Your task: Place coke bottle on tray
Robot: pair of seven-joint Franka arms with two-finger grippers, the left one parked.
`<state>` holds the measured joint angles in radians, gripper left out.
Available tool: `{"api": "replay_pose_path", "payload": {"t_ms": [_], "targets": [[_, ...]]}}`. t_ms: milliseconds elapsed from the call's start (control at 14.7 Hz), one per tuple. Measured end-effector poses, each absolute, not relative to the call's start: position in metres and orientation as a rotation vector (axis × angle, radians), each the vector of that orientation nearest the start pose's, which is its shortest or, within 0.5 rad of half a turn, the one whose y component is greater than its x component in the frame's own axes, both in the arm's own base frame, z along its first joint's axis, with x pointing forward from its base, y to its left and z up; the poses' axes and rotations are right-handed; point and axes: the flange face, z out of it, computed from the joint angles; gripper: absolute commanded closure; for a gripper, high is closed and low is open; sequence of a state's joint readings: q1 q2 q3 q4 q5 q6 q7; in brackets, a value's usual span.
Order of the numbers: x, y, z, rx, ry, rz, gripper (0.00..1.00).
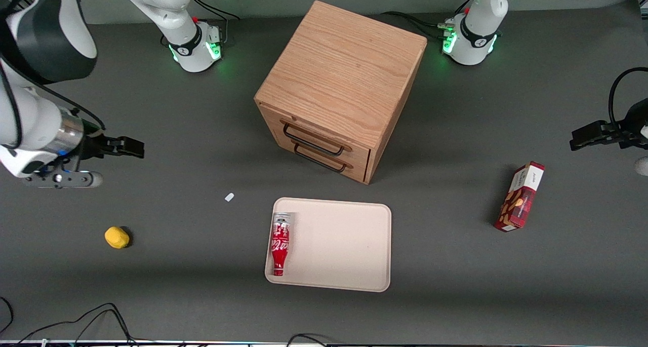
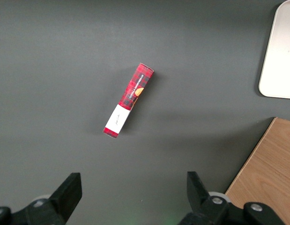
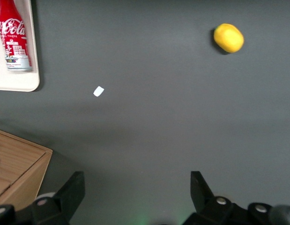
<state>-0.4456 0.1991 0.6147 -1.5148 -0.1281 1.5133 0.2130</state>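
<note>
Bottle lies on its side in the tray, along the tray's rim toward the working arm's end of the worktop, neck toward the front edge. I judge it light, rigid and slick, apt to roll; I'd take it across the straight body, not the neck. My gripper hangs well apart from it, fingers spread wide, holding nothing.

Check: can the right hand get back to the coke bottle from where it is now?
Probably yes. The hand hangs open above bare table; the coke bottle lies on its side in the tray, beside the rim, nothing between or over it.
</note>
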Motion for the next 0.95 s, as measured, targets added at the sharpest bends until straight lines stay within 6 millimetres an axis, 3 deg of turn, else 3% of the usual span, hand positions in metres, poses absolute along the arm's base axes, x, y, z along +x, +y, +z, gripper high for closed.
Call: {"api": "replay_pose_path", "payload": {"t_ms": [272,476,680,952], "targets": [[0.582,0.045,0.571,-3.171,0.122,0.279,0.0],[0.577,0.051,0.592,-3.145,0.146,0.257,0.0],[0.574,0.062,0.599,-3.144,0.137,0.247,0.0],[0.572,0.057,0.606,-3.129,0.051,0.25,0.0]]}}
